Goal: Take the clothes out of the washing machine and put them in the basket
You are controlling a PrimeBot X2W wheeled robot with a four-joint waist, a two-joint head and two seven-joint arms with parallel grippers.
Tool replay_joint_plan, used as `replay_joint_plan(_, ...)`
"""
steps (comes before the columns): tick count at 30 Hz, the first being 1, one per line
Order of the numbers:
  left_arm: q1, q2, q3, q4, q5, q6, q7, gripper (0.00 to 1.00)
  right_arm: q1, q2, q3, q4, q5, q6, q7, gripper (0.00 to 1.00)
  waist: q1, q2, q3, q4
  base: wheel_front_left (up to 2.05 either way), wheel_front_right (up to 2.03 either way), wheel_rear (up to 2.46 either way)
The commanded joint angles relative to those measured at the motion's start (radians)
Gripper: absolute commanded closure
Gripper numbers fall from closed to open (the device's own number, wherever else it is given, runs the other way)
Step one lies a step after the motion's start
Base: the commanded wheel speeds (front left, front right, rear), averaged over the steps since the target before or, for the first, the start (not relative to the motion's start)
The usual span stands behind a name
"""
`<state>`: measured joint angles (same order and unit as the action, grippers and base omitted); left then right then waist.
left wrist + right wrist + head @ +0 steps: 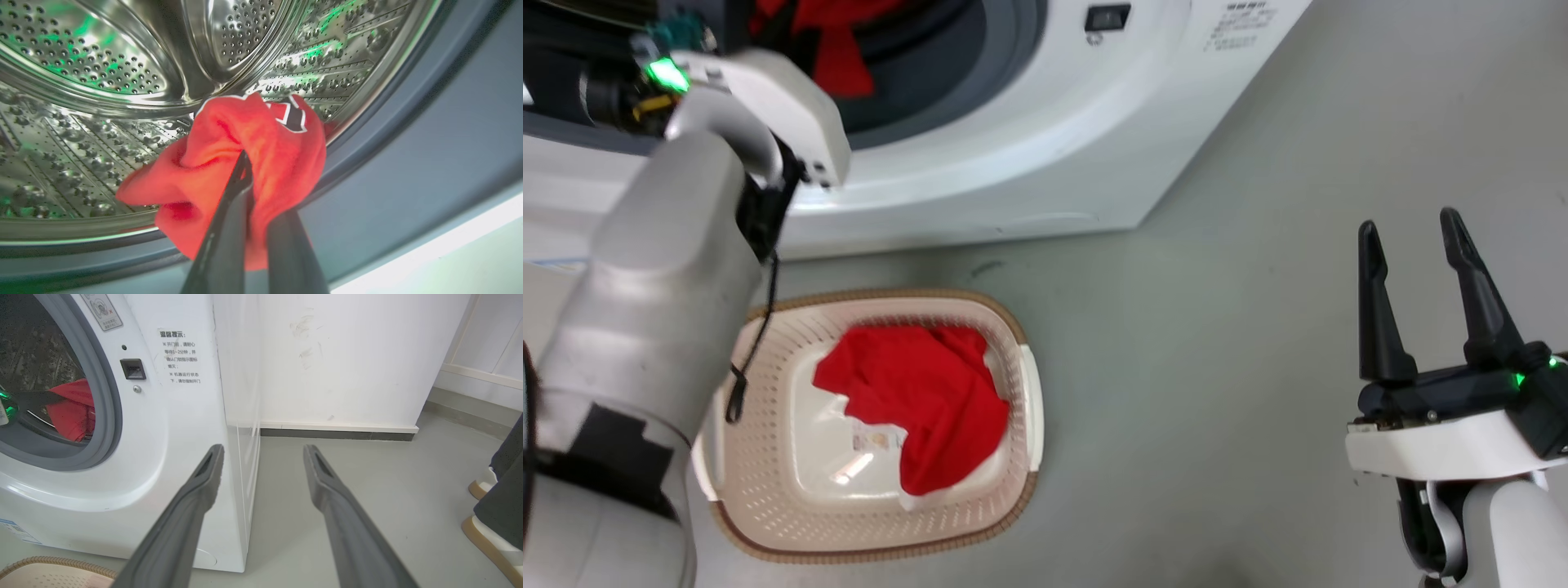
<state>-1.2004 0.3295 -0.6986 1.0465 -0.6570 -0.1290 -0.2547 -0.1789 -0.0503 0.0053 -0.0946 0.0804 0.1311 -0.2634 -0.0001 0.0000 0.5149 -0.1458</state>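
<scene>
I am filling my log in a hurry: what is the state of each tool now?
Left tool: shut on the bright red soft jersey with white trim.
Right tool: open, holding nothing.

The drum [102,73] is polished steel, mirror-bright, pierced and embossed. The jersey [261,139] is soft, creased red cloth. The seal [408,143] looks like matt grey rubber. The washing machine [1029,163] casing is glossy white. The basket [768,457] is cream perforated plastic, faintly shiny; the floor [1217,367] is smooth and matt.

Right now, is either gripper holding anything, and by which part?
The left gripper pinches the red jersey by a bunched fold of fabric; the right gripper is open and empty.
</scene>
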Motion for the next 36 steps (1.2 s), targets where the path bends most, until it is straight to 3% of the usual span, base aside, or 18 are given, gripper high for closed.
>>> replay_joint_plan(1, 0.023, -0.002, 0.004, -0.016, 0.004, 0.006, -0.007, 1.00, 0.015, 0.000, -0.002, 0.003, -0.003, -0.001, -0.002, 0.00, 0.0001, 0.0000, -0.059, 0.030, 0.00, 0.00, 0.00)
replay_joint_plan(19, 0.510, 0.076, 0.161, -0.641, 0.098, 0.158, -0.013, 1.00, 0.141, 0.001, 0.012, 0.025, -0.031, -0.001, -0.002, 0.00, 0.0001, 0.0000, -0.291, 0.091, 0.00, 0.00, 0.00)
replay_joint_plan(36, 0.755, 0.197, 0.229, -1.128, 0.124, 0.321, 0.012, 1.00, 0.203, 0.001, 0.020, 0.028, -0.027, -0.001, -0.002, 0.00, 0.0001, 0.0000, -0.396, 0.110, 0.00, 0.00, 0.00)
